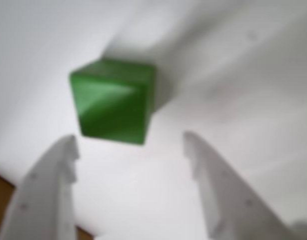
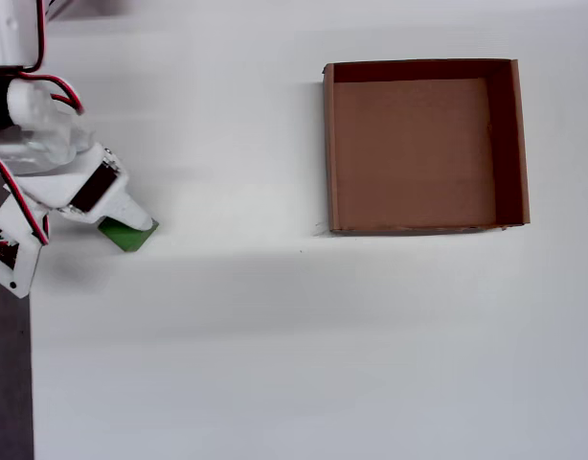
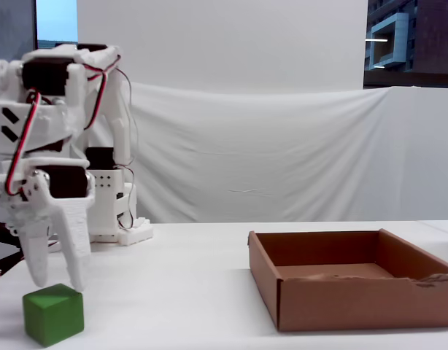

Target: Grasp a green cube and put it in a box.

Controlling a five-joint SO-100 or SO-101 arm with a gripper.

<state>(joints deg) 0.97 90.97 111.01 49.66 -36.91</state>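
Observation:
The green cube (image 1: 113, 100) rests on the white table, blurred in the wrist view, just ahead of my two white fingertips. My gripper (image 1: 129, 141) is open with only bare table between its fingers. From overhead the gripper (image 2: 141, 222) covers part of the cube (image 2: 129, 235) at the far left. In the fixed view the gripper (image 3: 58, 281) points down, its tips about level with the top of the cube (image 3: 54, 315). The box (image 2: 414, 153), a shallow brown cardboard tray, sits far right of the cube with nothing inside; its front wall (image 3: 355, 300) shows in the fixed view.
The arm's base (image 3: 111, 219) stands at the back left of the table. A dark strip (image 2: 7, 383) marks the table's left edge in the overhead view, close beside the arm. A white cloth backdrop (image 3: 282, 153) hangs behind the table.

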